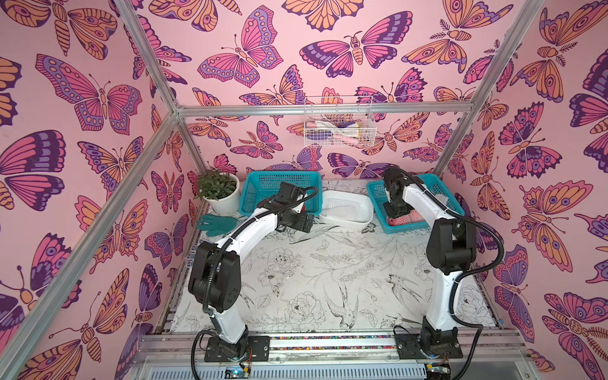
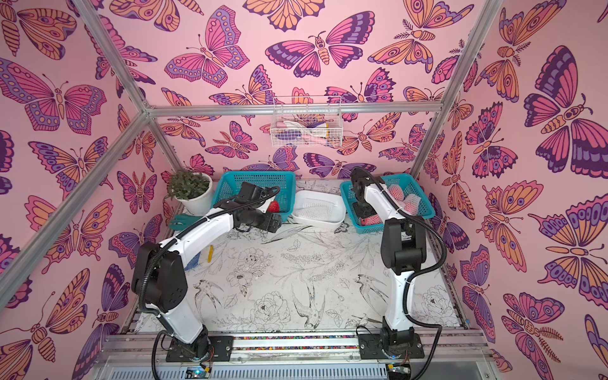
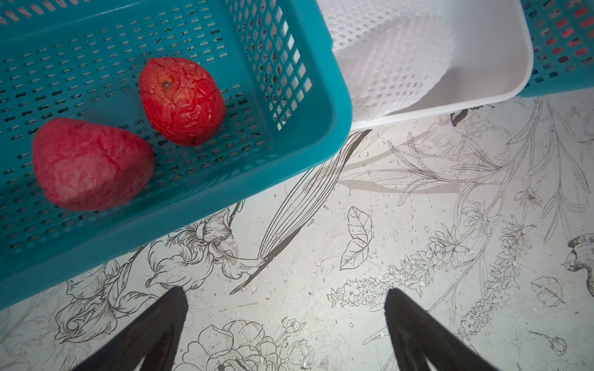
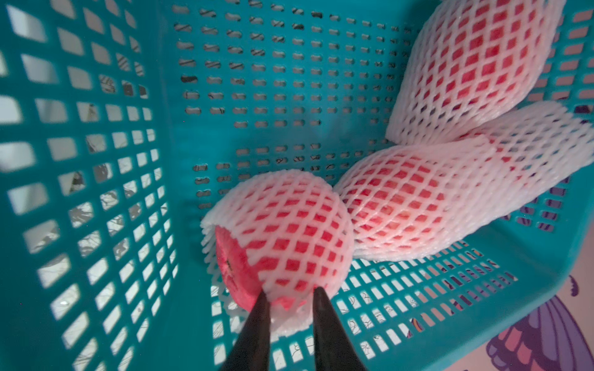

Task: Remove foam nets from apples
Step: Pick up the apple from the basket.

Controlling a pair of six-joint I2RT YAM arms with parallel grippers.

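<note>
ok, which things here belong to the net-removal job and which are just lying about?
Job: netted apples in the right teal basket; right hand closing on a foam net; bare apples in the left teal basket; white tub of shed nets.
Lying about: potted plant; teal glove; wire wall basket.

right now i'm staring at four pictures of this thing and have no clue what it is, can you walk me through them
These are two robot arms, left and right, on a flower-print table. Two pictures look down from overhead; two come from cameras on the arms' wrists. The left claw is open and empty, beside a teal basket holding two bare apples. The right claw is closing on the foam net of a wrapped apple in another basket. A white tub between the baskets holds empty nets.
</note>
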